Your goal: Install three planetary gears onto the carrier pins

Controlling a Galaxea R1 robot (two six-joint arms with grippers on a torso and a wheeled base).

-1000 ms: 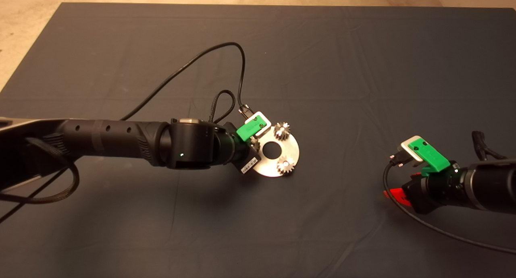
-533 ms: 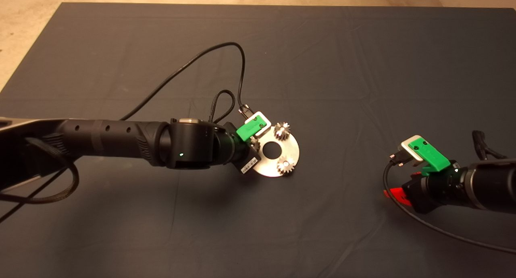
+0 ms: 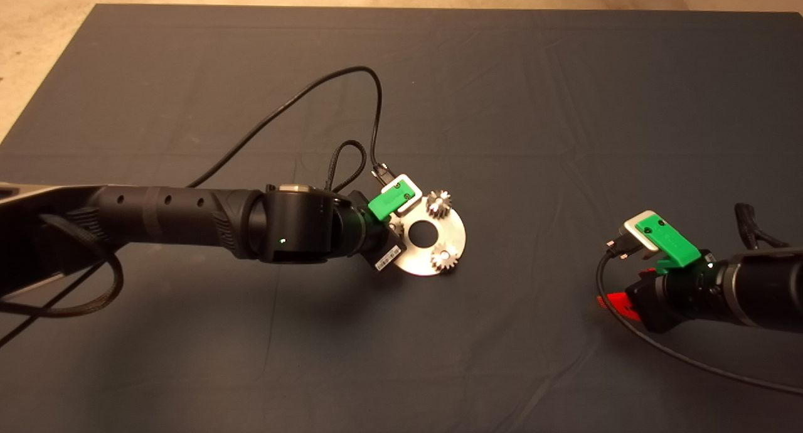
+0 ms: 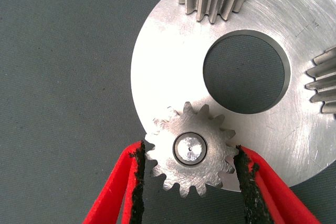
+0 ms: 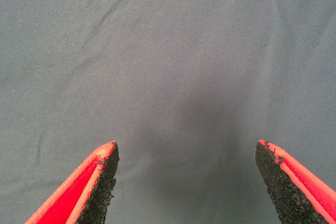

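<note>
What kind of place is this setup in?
Probably a robotics lab or test bench: a dark mat laid on a pale surface, cabled black arms with a left gripper, and a round steel plate bearing small gears.

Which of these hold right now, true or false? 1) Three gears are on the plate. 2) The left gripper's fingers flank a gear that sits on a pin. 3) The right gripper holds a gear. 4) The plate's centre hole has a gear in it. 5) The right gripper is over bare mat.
1) True: three gears sit on the plate, the nearest being the gear at the left gripper.
2) True: the pin shows through its bore, a pad on each side.
3) False: the right gripper is open and empty.
4) False: the centre hole is empty.
5) True: only mat lies under it.
</note>
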